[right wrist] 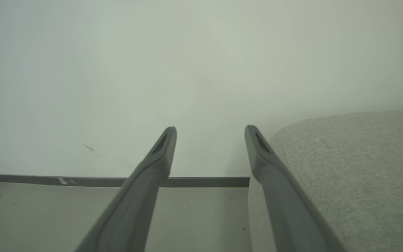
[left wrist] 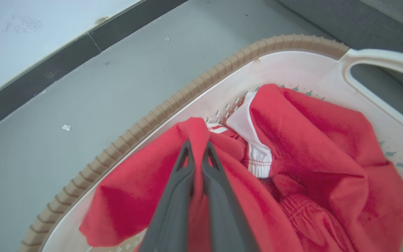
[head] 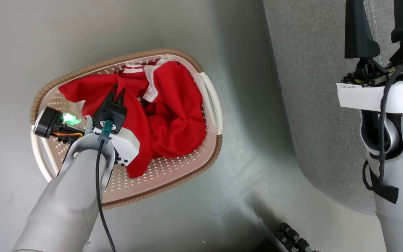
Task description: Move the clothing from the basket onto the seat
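Grey floor [head: 187, 35] is lying under the whole scene. Left gripper [left wrist: 198, 145] is reaching down into the basket [head: 166, 168], its jaws clamping shut on a raised fold of the red clothing [left wrist: 320, 140]; the fold is sitting squeezed right between the two fingertips and is running down between the fingers. Just beside the jaws, on their right in the left wrist view, a white trim panel with red stitching is showing, and past that a bigger rumpled red mound is filling the rest of the basket. All the clothing is lying inside the basket, none on the seat. Beyond the fingertips the basket's pale perforated wall is rising to the brown ribbed rim [left wrist: 173, 105], and a white handle [left wrist: 380, 57] is sticking out up and to the right of the jaws. Farther out, bare floor is meeting a dark baseboard strip and a pale wall.

Right gripper [right wrist: 211, 131] is hanging with its jaws spread wide apart, nothing between them. The grey woven seat [right wrist: 362, 168] is sitting close on the right side of the jaws, its rounded corner showing just beside the right finger; whether it is touching cannot be told. Past the fingertips, floor is running to a baseboard [right wrist: 194, 182] and a plain wall [right wrist: 201, 70]. In the head view the right gripper is hovering over the seat edge, well apart from the basket.
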Robot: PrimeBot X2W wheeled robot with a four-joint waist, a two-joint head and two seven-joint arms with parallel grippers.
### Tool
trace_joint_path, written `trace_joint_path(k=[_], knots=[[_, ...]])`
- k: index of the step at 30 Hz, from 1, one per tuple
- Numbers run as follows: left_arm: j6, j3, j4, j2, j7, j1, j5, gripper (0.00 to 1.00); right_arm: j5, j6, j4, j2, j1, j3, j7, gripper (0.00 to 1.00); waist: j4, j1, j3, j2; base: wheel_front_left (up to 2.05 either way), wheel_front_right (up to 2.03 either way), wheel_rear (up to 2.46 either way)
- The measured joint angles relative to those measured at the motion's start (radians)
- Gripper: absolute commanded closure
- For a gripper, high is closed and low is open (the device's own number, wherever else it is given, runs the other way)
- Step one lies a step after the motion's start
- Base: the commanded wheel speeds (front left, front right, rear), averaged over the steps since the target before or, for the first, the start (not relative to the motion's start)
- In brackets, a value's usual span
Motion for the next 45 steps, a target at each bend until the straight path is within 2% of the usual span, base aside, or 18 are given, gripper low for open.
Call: trace_joint_path(k=[12,18,24,30,39,45], knots=[[0.019,0.053,-0.220,0.013,-0.006,0.041,-0.035,1.00,-0.059,0.000,0.027,-0.002,0.005,0.006,0.000,0.00,0.062,0.0000,-0.073,0.0000,0.00,0.00,0.00],[0.026,0.087,-0.366,0.041,-0.010,0.046,-0.045,1.00,-0.091,0.000,0.034,-0.004,0.020,0.030,0.000,0.00,0.091,0.0000,-0.120,0.0000,0.00,0.00,0.00],[0.029,0.100,-0.454,0.067,-0.010,0.100,-0.068,1.00,-0.102,0.000,0.063,-0.005,0.046,0.046,0.000,0.00,0.115,0.0000,-0.173,0.0000,0.00,0.00,0.00],[0.006,0.104,-0.526,0.075,-0.010,0.125,-0.087,1.00,-0.121,0.000,0.084,-0.007,0.084,0.050,0.000,0.00,0.135,0.0000,-0.231,0.0000,0.00,0.00,0.00],[-0.039,0.102,-0.590,0.130,-0.010,0.158,-0.095,1.00,-0.145,0.000,0.126,-0.008,0.141,0.077,0.000,0.00,0.159,-0.0001,-0.327,0.0000,0.00,0.00,0.00],[-0.074,0.094,-0.613,0.145,0.000,0.165,-0.111,1.00,-0.145,0.000,0.156,-0.009,0.176,0.109,0.000,0.00,0.173,-0.0001,-0.394,0.0000,0.00,0.00,0.00]])
